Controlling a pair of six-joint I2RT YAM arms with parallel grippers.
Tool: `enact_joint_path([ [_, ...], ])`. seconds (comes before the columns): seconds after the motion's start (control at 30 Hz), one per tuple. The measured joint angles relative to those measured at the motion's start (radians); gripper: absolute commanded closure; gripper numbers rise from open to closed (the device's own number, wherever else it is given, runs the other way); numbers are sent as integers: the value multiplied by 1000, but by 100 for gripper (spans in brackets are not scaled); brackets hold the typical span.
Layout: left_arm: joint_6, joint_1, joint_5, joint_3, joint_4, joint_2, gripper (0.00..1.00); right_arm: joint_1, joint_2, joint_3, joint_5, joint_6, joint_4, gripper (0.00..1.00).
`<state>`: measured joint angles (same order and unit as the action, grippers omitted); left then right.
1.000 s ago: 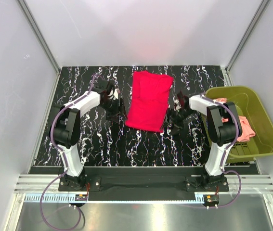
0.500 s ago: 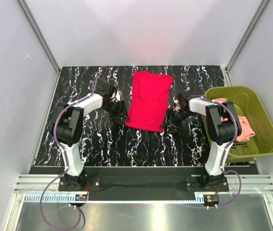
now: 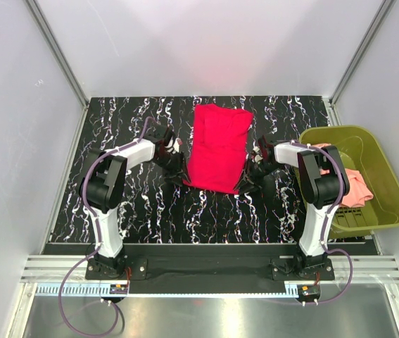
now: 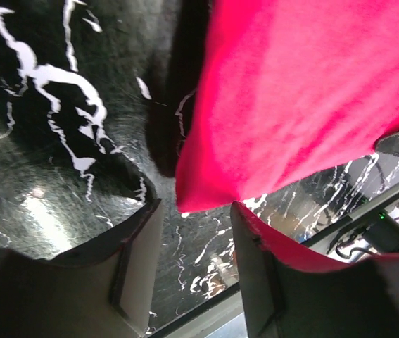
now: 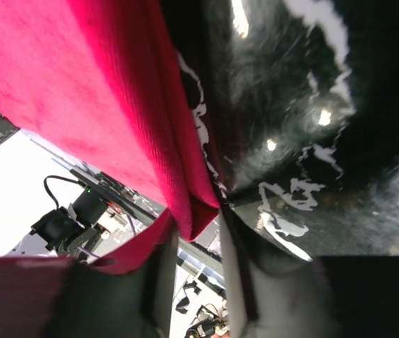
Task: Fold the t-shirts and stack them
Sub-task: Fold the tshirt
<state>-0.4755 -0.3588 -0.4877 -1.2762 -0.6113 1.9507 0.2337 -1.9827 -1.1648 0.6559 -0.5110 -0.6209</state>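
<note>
My half-open left pincer (image 4: 195, 211) and narrower right pincer (image 5: 198, 229), its grip unclear, flank the red t-shirt's (image 3: 217, 148) near corners; basket (image 3: 333, 130) holds pink t-shirt (image 3: 359, 186).

The table (image 3: 136, 204) is looked down on from a fixed camera set above and behind the arm bases. It is far enough off for the whole black marbled top, the enclosure walls and the olive-green basket (image 3: 389, 176) to be taken in. The left wrist view is held very close to the surface, with the left gripper (image 4: 193, 211) at its lower edge. The right wrist view is set equally close, over the right gripper (image 5: 198, 229). The near corners of the red t-shirt (image 3: 217, 151) are shared by all three views.
</note>
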Motion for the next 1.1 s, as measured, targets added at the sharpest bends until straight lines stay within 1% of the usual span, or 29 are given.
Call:
enact_joint_path([
  [0.03,0,0,4,0,0,2,57,0,-3,-2,-3,2,0,70],
  [0.07,-2,0,8,0,0,3,59,0,-6,-5,-7,3,0,75],
  [0.13,-3,0,19,0,-2,3,66,-1,-11,-7,-11,8,1,80],
  [0.17,-5,0,23,0,-3,3,68,-1,-12,-7,-13,10,1,84],
  [0.2,-3,0,26,0,-4,3,70,-1,-12,-7,-16,12,0,86],
  [0.23,-3,0,29,0,-6,3,74,-1,-12,-7,-19,16,1,89],
  [0.27,-3,0,34,0,-8,4,86,-1,-12,-7,-21,20,1,92],
  [0.3,-3,0,38,0,-10,6,90,-1,-12,-7,-23,23,1,97],
  [0.33,-5,0,42,0,-10,9,100,-1,-12,-7,-24,27,1,99],
  [0.6,3,0,59,27,8,2,100,-3,-8,6,-18,48,11,100],
  [0.83,-8,-20,73,213,40,-142,100,-3,27,62,-10,60,15,100],
  [0.87,-10,-24,73,238,42,-166,99,-3,36,74,-10,61,16,100],
  [0.9,-15,-27,72,260,37,-190,91,-3,45,86,-11,62,16,100],
  [0.93,-17,-29,71,276,36,-211,64,-3,53,96,-11,62,15,100],
  [0.97,-13,-29,69,286,36,-225,53,-2,63,108,-11,62,15,100],
  [1.03,-27,-27,72,308,35,-256,43,-3,78,127,-18,64,14,100],
  [1.07,-35,-26,72,321,38,-269,34,-3,84,135,-19,65,15,100],
  [1.1,-37,-26,72,328,38,-275,32,-3,89,142,-19,66,17,100],
])
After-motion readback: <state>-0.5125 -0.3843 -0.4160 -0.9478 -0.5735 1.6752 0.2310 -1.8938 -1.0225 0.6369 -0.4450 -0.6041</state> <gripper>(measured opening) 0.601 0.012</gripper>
